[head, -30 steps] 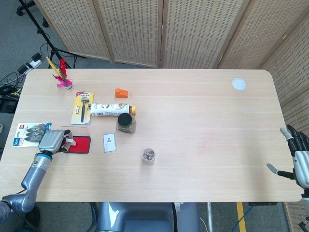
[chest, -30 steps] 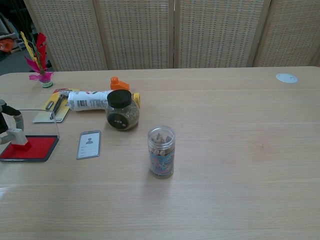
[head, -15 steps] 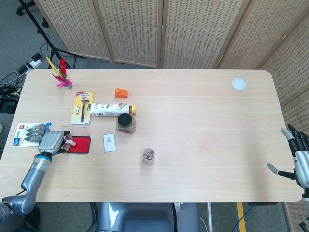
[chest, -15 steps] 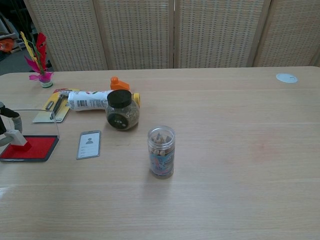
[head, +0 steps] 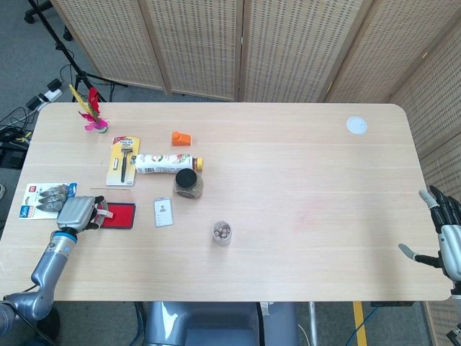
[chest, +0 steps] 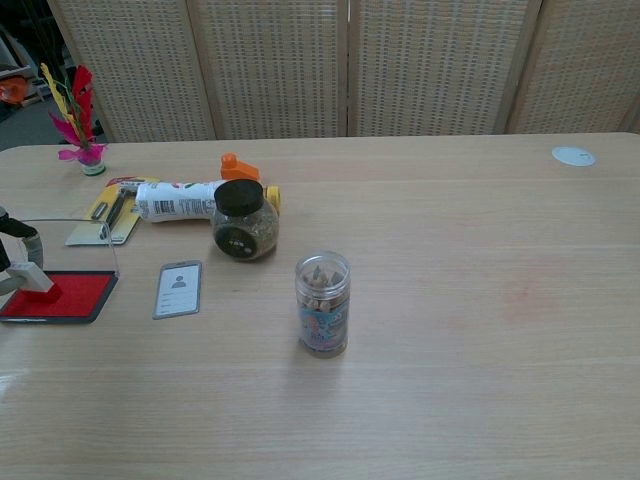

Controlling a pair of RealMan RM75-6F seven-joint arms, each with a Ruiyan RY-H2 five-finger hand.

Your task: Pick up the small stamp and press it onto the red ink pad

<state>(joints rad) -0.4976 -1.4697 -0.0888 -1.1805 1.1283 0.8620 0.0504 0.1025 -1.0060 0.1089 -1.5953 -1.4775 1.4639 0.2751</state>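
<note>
Your left robot hand (head: 77, 213) sits at the near left edge of the worktop (head: 302, 166), fingers curled around the small stamp (chest: 30, 277). In the chest view the stamp's white body stands on the left part of the red ink pad (chest: 62, 295), base touching the red surface; only a little of the fingers (chest: 24, 228) shows at the frame edge there. In the head view the stamp's white body shows between the fingertips and the hand covers the pad's left end, so the pad (head: 119, 215) shows only as a red rectangle in a dark tray to the hand's right.

Your right robot hand (head: 448, 234) hangs off the near right corner of the worktop, fingers apart, holding nothing.

Other items noted:
- A card of packaged goods (head: 45, 200) lies just behind the left hand.
- A badge card (chest: 179, 288) lies flat just right of the pad.
- A round jar with a black lid (chest: 243, 224) stands behind the card, and a white bottle (chest: 178, 200) lies on its side beside it.
- A razor in yellow packaging (head: 123, 160) lies left of the bottle.
- A small orange object (head: 181, 138) sits behind the bottle.
- A clear jar (chest: 323, 302) stands alone toward the centre.
- A feather shuttlecock (head: 92, 115) stands at the far left corner.
- A white disc (head: 356, 125) lies at the far right.
</note>
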